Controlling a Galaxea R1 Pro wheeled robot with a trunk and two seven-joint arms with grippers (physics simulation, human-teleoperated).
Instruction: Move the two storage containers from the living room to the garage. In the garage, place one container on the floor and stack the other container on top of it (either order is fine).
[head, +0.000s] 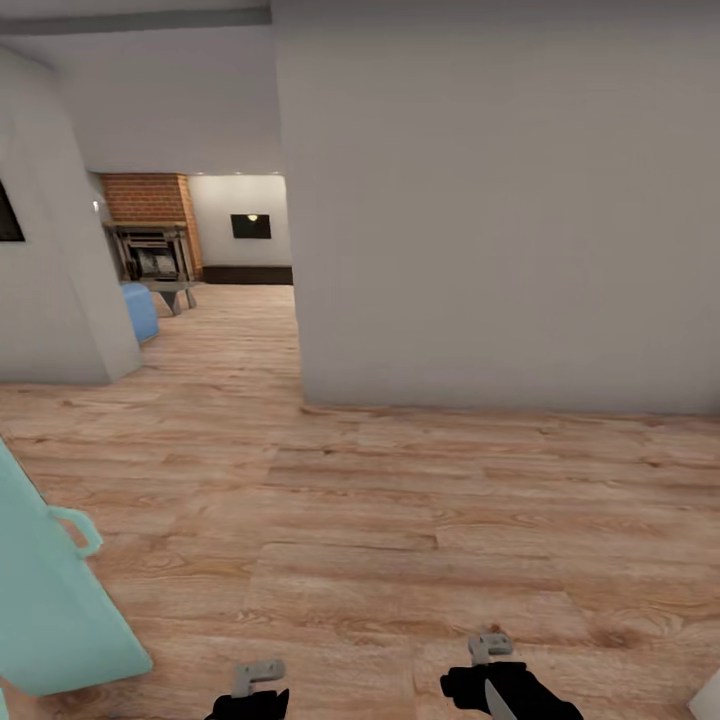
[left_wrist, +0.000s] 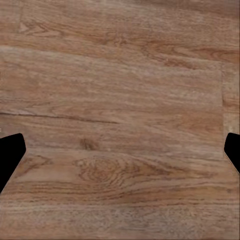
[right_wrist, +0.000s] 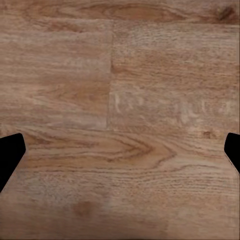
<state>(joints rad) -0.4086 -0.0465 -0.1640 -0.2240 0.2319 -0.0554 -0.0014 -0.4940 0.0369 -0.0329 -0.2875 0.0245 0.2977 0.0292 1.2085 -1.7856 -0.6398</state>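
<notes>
In the hallway w/ both grippers, left (left_wrist: 120, 150) and right (right_wrist: 120, 150), spread and empty, robot may clip the wall corner (head: 300, 395) heading to the living room (head: 215, 265).

Left gripper (left_wrist: 120, 150) and right gripper (right_wrist: 120, 150) both hang low, fingers spread wide, holding nothing

Open wood floor, big wall ahead

A big grey wall (head: 500, 200) blocked my way ahead. A gap (head: 240, 300) beside it led on. A teal door (head: 50, 590) stuck out near my left side.
</notes>
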